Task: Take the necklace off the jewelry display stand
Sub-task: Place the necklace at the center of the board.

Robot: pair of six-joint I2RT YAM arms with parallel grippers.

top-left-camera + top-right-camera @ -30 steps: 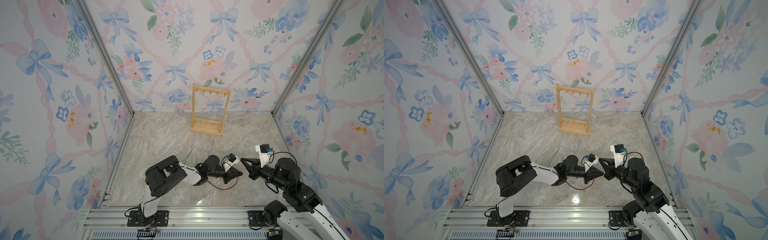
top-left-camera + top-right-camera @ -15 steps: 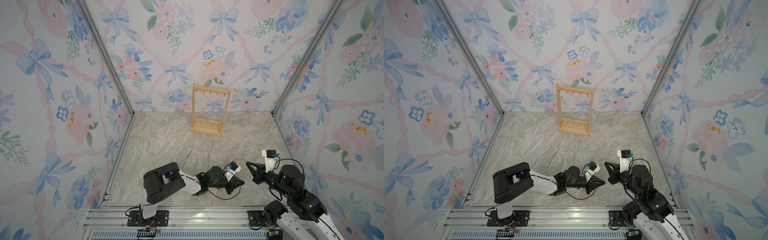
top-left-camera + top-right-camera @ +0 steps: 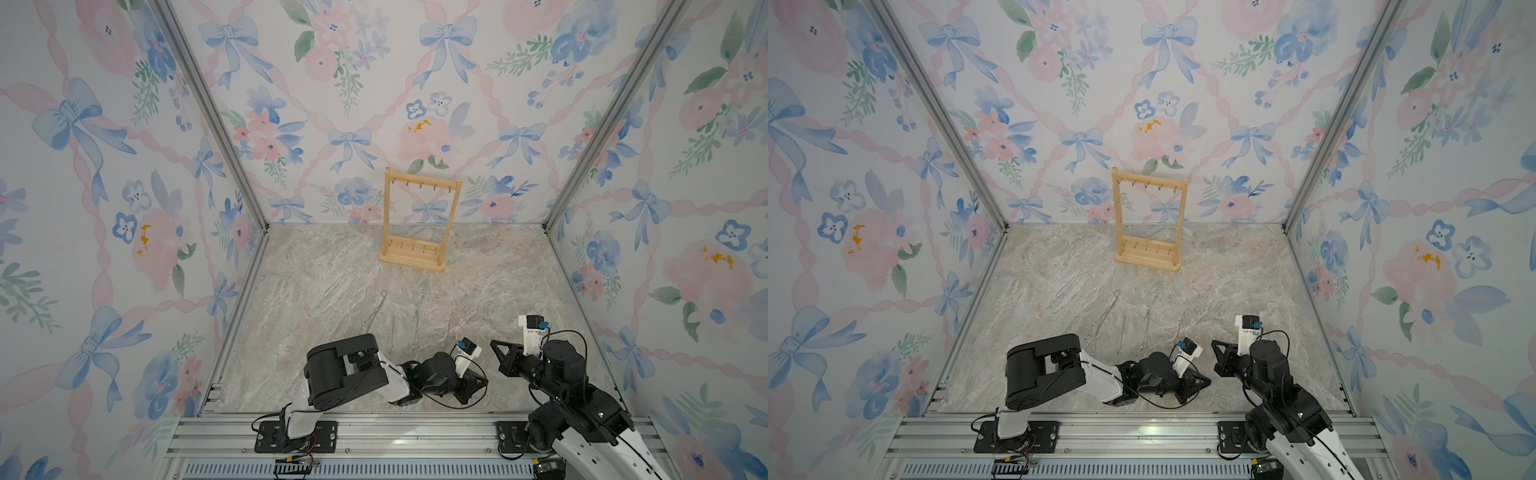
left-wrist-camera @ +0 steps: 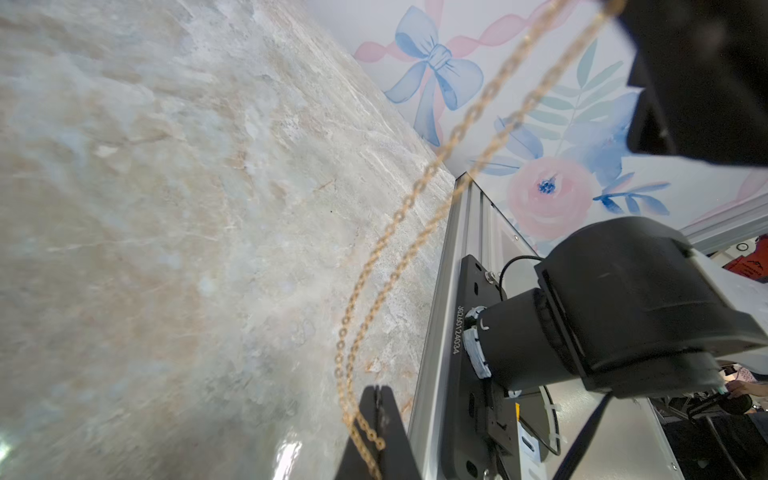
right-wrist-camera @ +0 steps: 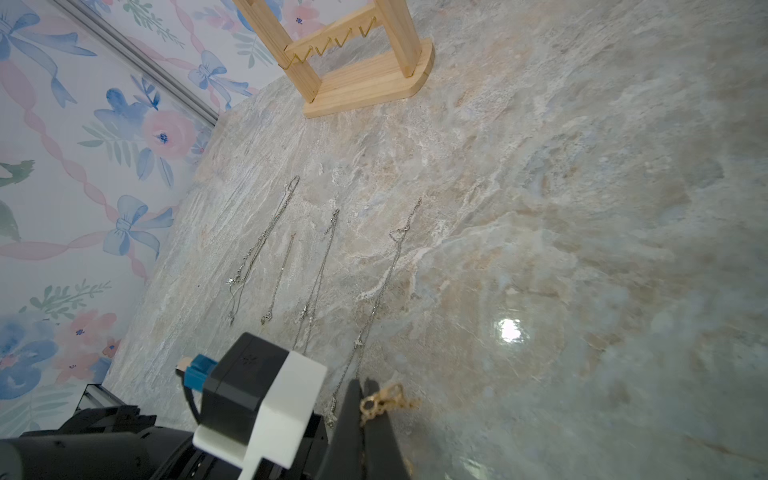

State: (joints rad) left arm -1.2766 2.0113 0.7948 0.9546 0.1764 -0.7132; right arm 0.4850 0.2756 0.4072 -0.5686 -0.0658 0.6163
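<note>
The left gripper is closed on a gold necklace, with the chain lying across its tips. The necklace's two strands rise from there toward the right gripper, which is also pinched shut, on the chain's end links. In a top view the two grippers sit close together, tip toward tip, low over the near edge of the tabletop. Just beyond them four silver necklaces lie stretched out side by side on the marble. Well past those, against the far wall, the jewelry display stand stands upright, well apart from the gold necklace.
</note>
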